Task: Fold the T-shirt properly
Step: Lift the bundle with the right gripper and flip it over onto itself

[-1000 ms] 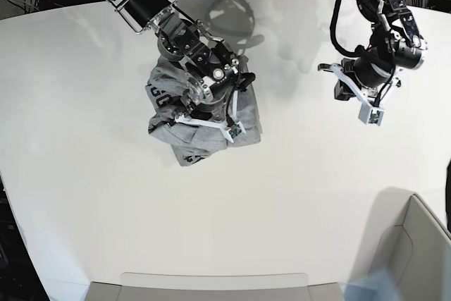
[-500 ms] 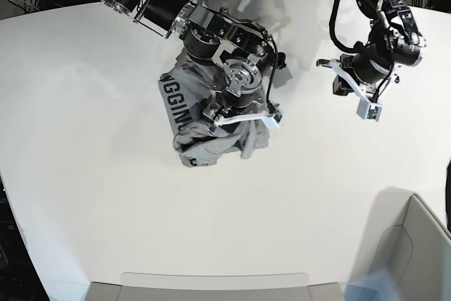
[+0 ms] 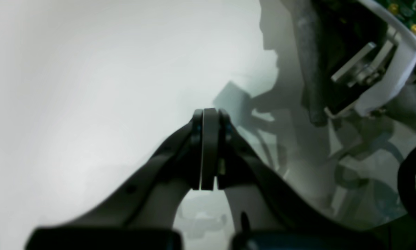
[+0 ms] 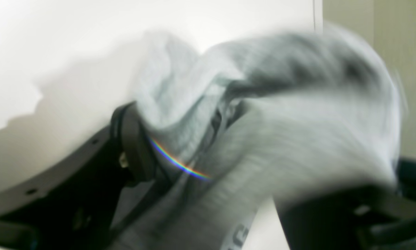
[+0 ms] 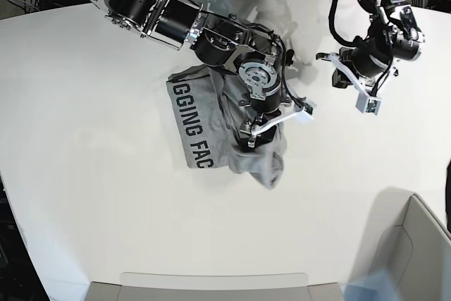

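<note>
T-shirt [image 4: 263, 146] — blurred — being released by right gripper [image 4: 180, 139]

Right wrist view, heavily blurred. Grey T-shirt [image 4: 280, 114] bunched up, filling centre out to 3 o'clock. Right gripper [image 4: 180, 156]: dark left finger [image 4: 131, 146] at 9 o'clock pressed against the cloth, fabric loose between the open fingers. Black letters on the cloth at 6 o'clock. White table [image 4: 72, 45] from 10 to 12 o'clock.

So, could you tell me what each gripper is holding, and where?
The right gripper is wide open, releasing a bunched fold of the T-shirt; which part is unclear. The left gripper is shut on nothing.
</note>
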